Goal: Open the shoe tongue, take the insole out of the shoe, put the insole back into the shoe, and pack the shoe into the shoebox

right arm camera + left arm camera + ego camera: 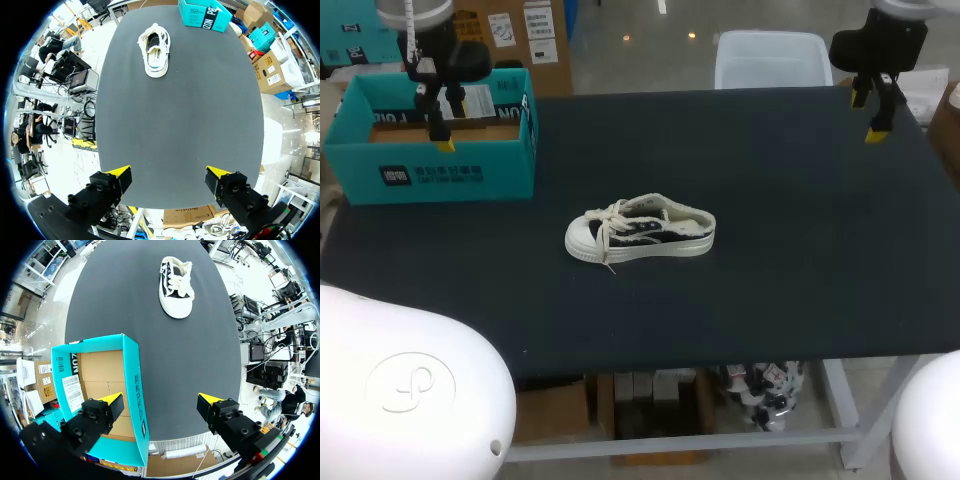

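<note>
Resting upright on the dark worktop (790, 260), a low canvas shoe (642, 232), cream-laced; rectangular teal cardboard shoebox (440, 175) far left; both jaws gape wide.

On the dark table (800, 260) lie a shoe (642, 230) near the middle and an open teal shoebox (430, 176).

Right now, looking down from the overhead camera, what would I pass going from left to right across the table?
Shoebox → shoe → right claw. The left claw hangs over the shoebox, so it has no clear place in the order.
</note>
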`<state>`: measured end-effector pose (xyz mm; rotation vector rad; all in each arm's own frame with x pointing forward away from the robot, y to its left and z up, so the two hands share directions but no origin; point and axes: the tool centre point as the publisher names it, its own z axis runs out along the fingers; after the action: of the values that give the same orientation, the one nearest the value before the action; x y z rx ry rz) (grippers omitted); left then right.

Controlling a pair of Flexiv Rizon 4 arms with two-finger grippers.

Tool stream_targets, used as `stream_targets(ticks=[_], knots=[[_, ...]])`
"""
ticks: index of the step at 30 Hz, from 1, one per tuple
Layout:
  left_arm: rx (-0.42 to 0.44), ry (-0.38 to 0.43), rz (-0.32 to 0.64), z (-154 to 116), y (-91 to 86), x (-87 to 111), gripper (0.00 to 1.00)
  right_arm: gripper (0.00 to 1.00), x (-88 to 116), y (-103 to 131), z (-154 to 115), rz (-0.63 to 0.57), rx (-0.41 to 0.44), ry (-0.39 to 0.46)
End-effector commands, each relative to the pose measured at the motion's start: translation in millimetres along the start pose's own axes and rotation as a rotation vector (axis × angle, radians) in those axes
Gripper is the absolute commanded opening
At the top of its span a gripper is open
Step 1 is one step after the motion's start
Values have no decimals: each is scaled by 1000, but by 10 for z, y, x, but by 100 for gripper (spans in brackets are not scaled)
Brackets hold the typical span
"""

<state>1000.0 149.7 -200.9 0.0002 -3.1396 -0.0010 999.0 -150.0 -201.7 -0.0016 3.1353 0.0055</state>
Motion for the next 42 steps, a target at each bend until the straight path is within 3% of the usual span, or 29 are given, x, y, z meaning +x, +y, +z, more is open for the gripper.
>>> stream_targets(ticks=[1, 32, 38, 40, 42], knots=[[0, 0, 0, -1, 0, 1, 100, 100, -3, 1, -8, 1, 2, 3], [6, -15, 16, -7, -32, 11, 100, 100, -6, 24, -10, 5, 0, 8], [51, -32, 45, -13, -166, 67, 100, 100, -13, 196, 83, 38, -66, 26], [69, -25, 51, -3, -222, 86, 100, 100, 1, 263, 113, 61, -150, 24], [72, -23, 50, -4, -293, 111, 100, 100, 22, 359, 176, 86, -178, 20]])
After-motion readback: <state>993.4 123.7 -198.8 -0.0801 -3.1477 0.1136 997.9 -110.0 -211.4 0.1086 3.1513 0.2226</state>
